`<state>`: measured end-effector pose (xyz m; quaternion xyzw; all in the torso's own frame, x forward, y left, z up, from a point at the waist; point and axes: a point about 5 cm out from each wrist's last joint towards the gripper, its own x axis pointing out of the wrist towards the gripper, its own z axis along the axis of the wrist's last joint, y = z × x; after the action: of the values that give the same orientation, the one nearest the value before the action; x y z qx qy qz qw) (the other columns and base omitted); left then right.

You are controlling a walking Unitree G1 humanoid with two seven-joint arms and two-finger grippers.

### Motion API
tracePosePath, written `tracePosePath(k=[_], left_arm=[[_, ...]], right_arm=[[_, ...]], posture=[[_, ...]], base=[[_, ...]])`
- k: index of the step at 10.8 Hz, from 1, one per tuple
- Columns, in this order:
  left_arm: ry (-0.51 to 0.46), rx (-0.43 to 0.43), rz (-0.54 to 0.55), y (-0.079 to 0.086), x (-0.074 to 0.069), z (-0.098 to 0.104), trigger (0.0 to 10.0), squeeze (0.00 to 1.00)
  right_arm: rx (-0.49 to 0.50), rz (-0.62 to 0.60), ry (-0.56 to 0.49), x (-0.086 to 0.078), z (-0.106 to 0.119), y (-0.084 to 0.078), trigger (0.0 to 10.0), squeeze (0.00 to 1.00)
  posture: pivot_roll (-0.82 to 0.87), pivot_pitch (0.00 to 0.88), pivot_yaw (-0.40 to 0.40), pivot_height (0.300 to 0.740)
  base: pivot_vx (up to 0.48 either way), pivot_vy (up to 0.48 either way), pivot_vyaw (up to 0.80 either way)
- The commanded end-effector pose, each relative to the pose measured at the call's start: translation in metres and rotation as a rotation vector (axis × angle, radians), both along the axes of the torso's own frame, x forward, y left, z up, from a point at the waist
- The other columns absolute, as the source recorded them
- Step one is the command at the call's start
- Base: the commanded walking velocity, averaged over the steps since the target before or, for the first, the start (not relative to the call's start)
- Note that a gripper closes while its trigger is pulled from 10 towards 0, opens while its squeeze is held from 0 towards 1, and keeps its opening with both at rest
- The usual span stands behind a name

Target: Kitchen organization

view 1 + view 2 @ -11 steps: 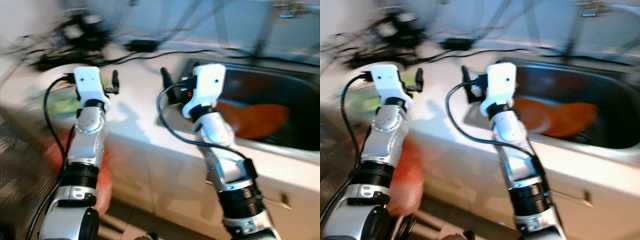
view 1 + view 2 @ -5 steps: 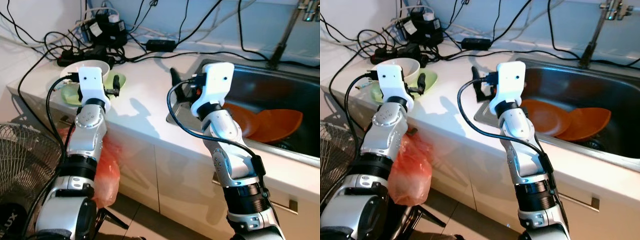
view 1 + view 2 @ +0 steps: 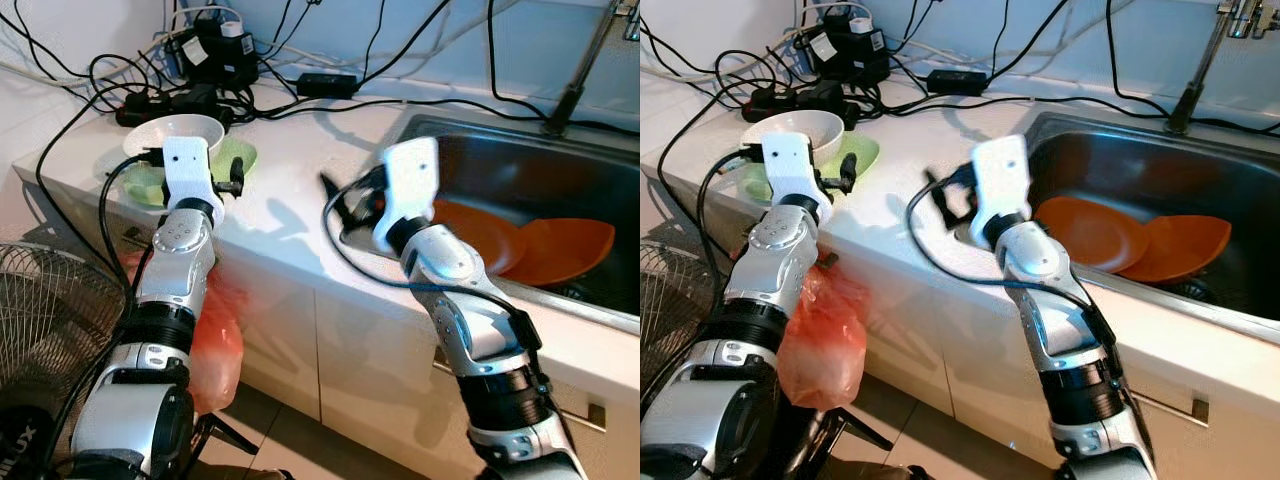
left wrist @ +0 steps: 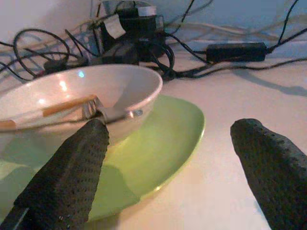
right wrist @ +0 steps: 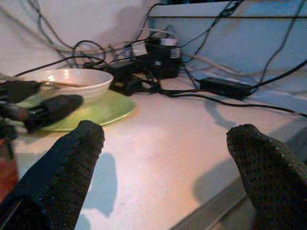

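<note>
Since a moment ago, the right end effector [image 5: 163,158] swung left, away from the sink [image 3: 560,190]. Both are open wide. The white bowl [image 4: 81,93] on the green plate [image 4: 163,143] sits just before the left end effector [image 4: 177,163] on the desk [image 3: 290,170].

Both silver arms are raised and bent at the elbow, forearms reaching forward side by side. The left gripper [image 4: 168,172] is held out ahead of its white wrist block, its two black fingers [image 4: 67,177] spread wide apart. The right gripper [image 5: 168,177] sits a little lower and nearer the body's middle, wrist turned leftward, its fingers [image 5: 62,167] likewise parted wide.
</note>
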<state>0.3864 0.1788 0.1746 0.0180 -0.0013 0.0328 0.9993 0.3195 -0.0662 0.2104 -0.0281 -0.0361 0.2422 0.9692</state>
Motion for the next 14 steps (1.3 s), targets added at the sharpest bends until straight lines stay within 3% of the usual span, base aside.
tracePosePath(k=[1, 3, 5, 6, 14], left_arm=[[0.015, -0.011, -0.001, 0.004, 0.003, 0.003, 10.0, 0.00], [0.022, -0.010, -0.005, 0.004, 0.004, 0.003, 10.0, 0.00], [-0.041, 0.009, -0.012, 0.003, 0.005, 0.017, 10.0, 0.00], [-0.004, -0.031, -0.016, 0.002, 0.006, 0.014, 10.0, 0.00], [0.076, -0.061, -0.031, -0.009, 0.017, 0.018, 10.0, 0.00]], right_arm=[[-0.008, 0.063, 0.007, -0.006, 0.004, 0.006, 10.0, 0.00], [-0.024, 0.094, 0.006, -0.009, 0.005, 0.007, 10.0, 0.00], [-0.029, 0.103, 0.014, -0.012, 0.008, 0.004, 10.0, 0.00], [-0.032, 0.109, 0.024, -0.013, 0.007, 0.005, 10.0, 0.00], [-0.042, 0.172, 0.053, -0.024, 0.008, 0.005, 10.0, 0.00]], posture=[[-0.02, 0.000, 0.053, 0.740], [-0.02, 0.000, 0.055, 0.740], [-0.02, 0.000, 0.058, 0.740], [-0.02, 0.000, 0.060, 0.740], [-0.04, 0.000, 0.073, 0.740]], base=[[0.000, 0.000, 0.00], [0.000, 0.000, 0.00], [0.000, 0.000, 0.00], [0.000, 0.000, 0.00], [0.000, 0.000, 0.00]])
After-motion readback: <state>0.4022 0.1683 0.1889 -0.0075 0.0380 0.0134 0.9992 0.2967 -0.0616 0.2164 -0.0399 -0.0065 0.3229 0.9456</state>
